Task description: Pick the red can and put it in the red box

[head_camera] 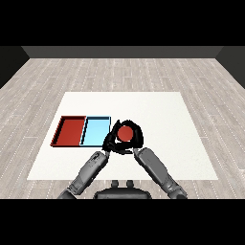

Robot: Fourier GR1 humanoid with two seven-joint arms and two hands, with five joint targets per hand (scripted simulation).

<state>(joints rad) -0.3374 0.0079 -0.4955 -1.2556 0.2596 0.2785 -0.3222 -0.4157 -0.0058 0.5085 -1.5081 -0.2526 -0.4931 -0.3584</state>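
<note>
Right robot hand [135, 139] at frame centre, fingers curled round red can [126, 133]. Left robot hand [111, 141] alongside, touching the can's left side, curl impossible to tell. Further left on white tabletop [158, 110]: light blue tray [95, 131], then red tray [71, 130].

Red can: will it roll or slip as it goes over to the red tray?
The red can is round, so it would probably roll if laid sideways. The right hand is curled round it, which should limit slipping. It looks rigid, unlikely to flex. The red tray lies past the blue one.
</note>
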